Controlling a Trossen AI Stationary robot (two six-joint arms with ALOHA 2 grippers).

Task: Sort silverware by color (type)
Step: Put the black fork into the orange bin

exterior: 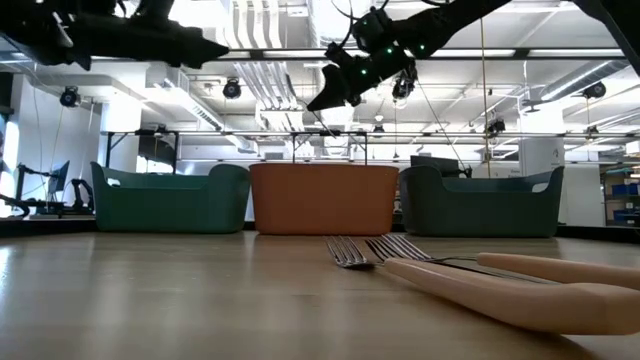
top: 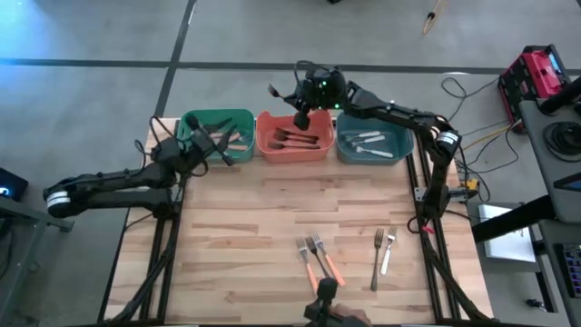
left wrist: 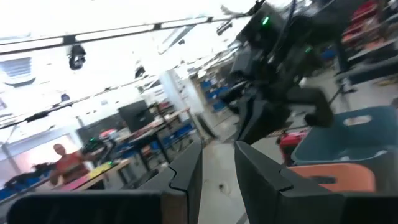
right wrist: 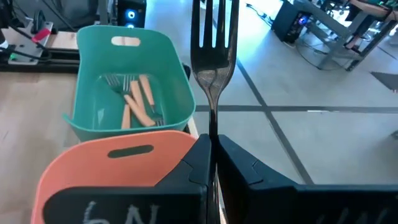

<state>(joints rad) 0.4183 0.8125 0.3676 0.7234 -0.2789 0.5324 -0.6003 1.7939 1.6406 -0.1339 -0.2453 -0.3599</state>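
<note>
Dark fork (right wrist: 213,74) clamped in right pincer (right wrist: 213,163) (tines outward)

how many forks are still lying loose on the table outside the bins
5: two orange-handled forks and a dark one side by side near the front middle, and one dark fork and one white-handled fork to their right. Others may be hidden under the arms.

Three bins in a row along the table's (top: 272,218) far edge: left bin (top: 218,123), middle bin (top: 292,150), right bin (top: 374,156), each with forks inside. Left gripper (top: 215,148) over the left bin. Right gripper (top: 300,120) above the middle bin, clamped on a fork (right wrist: 214,50). Near edge: three forks (top: 318,256) close together at centre, two more forks (top: 382,254) to their right.
</note>
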